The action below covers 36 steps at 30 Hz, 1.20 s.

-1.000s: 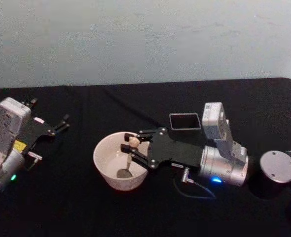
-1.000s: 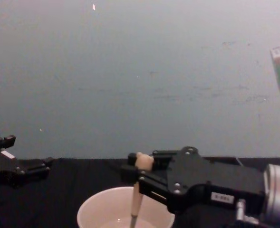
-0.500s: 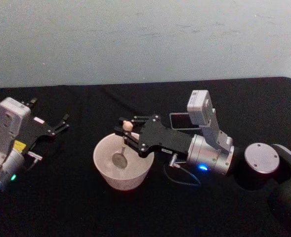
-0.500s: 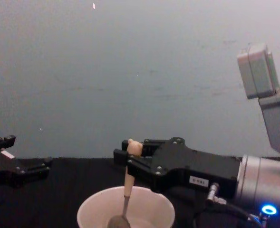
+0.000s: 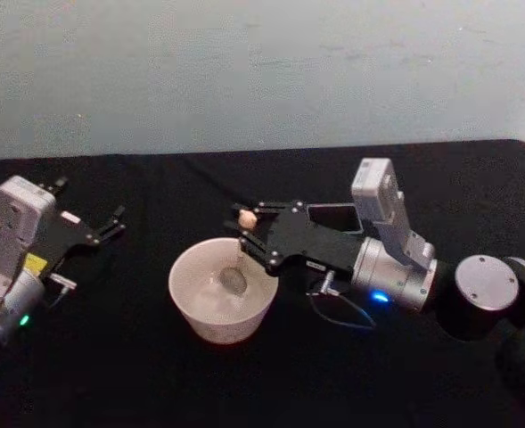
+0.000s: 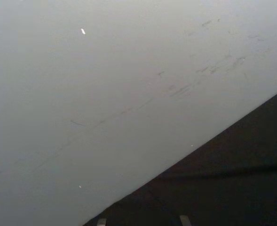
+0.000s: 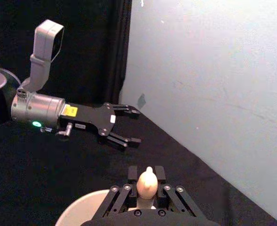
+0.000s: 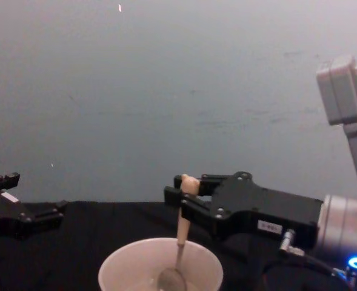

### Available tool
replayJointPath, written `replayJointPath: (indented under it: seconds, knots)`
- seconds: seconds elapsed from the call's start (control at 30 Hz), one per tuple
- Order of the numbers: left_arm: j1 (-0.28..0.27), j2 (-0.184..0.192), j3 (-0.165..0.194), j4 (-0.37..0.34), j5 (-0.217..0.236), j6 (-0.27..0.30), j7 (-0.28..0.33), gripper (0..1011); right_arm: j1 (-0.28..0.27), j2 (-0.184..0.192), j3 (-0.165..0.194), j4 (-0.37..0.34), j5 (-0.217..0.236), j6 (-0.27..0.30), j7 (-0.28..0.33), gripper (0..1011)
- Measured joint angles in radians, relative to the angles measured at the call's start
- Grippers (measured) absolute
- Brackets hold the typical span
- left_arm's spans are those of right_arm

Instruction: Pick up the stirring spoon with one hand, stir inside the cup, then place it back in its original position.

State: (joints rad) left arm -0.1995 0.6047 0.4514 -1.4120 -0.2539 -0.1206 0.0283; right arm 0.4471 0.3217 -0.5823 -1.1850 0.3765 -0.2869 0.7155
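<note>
Black cloth covers the tabletop [image 5: 155, 383] beneath a pale wall. Stirring looks to be the step in hand. The right gripper [image 5: 247, 227], poised over the far-right rim of the cup [image 5: 216, 326], is clamped on the beige handle of the stirring spoon [image 8: 181, 233] just below its animal knob. The spoon hangs inside the cup with its long axis near upright — knob up and leaning slightly toward the cup's right, metal bowl down near the cup's floor. The next move, I judge, calls for circling within the wall, then a straight lift clear of the rim toward the dark square holder [image 5: 333, 212] just behind and right of the cup. The left gripper [image 5: 110, 223] sits well left of the cup — fingers spread, empty.
</note>
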Motion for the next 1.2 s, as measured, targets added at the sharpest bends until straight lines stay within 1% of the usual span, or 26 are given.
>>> replayJointPath:
  seconds: [0.17, 0.2, 0.37, 0.53, 0.63, 0.7, 0.8, 0.83, 0.87, 0.93, 1.03, 1.13, 1.17, 1.2]
  knots:
    - [0.000, 0.000, 0.000, 0.000, 0.000, 0.000, 0.000, 1001, -0.015, 0.021, 0.011, -0.021, -0.002, 0.004, -0.003, 214]
    - [0.000, 0.000, 0.000, 0.000, 0.000, 0.000, 0.000, 1002, -0.023, 0.031, 0.014, -0.035, -0.001, 0.006, -0.001, 214]
    - [0.000, 0.000, 0.000, 0.000, 0.000, 0.000, 0.000, 1001, -0.050, 0.055, 0.019, -0.078, 0.011, 0.014, 0.011, 214]
    - [0.000, 0.000, 0.000, 0.000, 0.000, 0.000, 0.000, 1001, -0.075, 0.070, 0.012, -0.120, 0.030, 0.024, 0.035, 214]
    - [0.000, 0.000, 0.000, 0.000, 0.000, 0.000, 0.000, 1001, -0.079, 0.070, 0.003, -0.127, 0.033, 0.027, 0.043, 214]
    - [0.000, 0.000, 0.000, 0.000, 0.000, 0.000, 0.000, 1001, -0.079, 0.062, -0.012, -0.127, 0.034, 0.031, 0.050, 214]
    - [0.000, 0.000, 0.000, 0.000, 0.000, 0.000, 0.000, 1001, -0.074, 0.052, -0.021, -0.120, 0.034, 0.032, 0.051, 214]
    - [0.000, 0.000, 0.000, 0.000, 0.000, 0.000, 0.000, 1001, -0.068, 0.042, -0.025, -0.111, 0.034, 0.032, 0.050, 214]
    - [0.000, 0.000, 0.000, 0.000, 0.000, 0.000, 0.000, 1001, -0.068, 0.042, -0.025, -0.111, 0.034, 0.032, 0.050, 214]
    - [0.000, 0.000, 0.000, 0.000, 0.000, 0.000, 0.000, 1001, -0.052, 0.021, -0.030, -0.086, 0.032, 0.031, 0.041, 214]
    - [0.000, 0.000, 0.000, 0.000, 0.000, 0.000, 0.000, 1001, -0.039, 0.005, -0.031, -0.065, 0.028, 0.029, 0.032, 214]
    - [0.000, 0.000, 0.000, 0.000, 0.000, 0.000, 0.000, 1001, -0.015, -0.020, -0.030, -0.023, 0.019, 0.021, 0.016, 214]
    - [0.000, 0.000, 0.000, 0.000, 0.000, 0.000, 0.000, 1001, -0.015, -0.020, -0.030, -0.023, 0.019, 0.021, 0.016, 214]
    - [0.000, 0.000, 0.000, 0.000, 0.000, 0.000, 0.000, 1001, -0.007, -0.027, -0.029, -0.008, 0.015, 0.019, 0.010, 214]
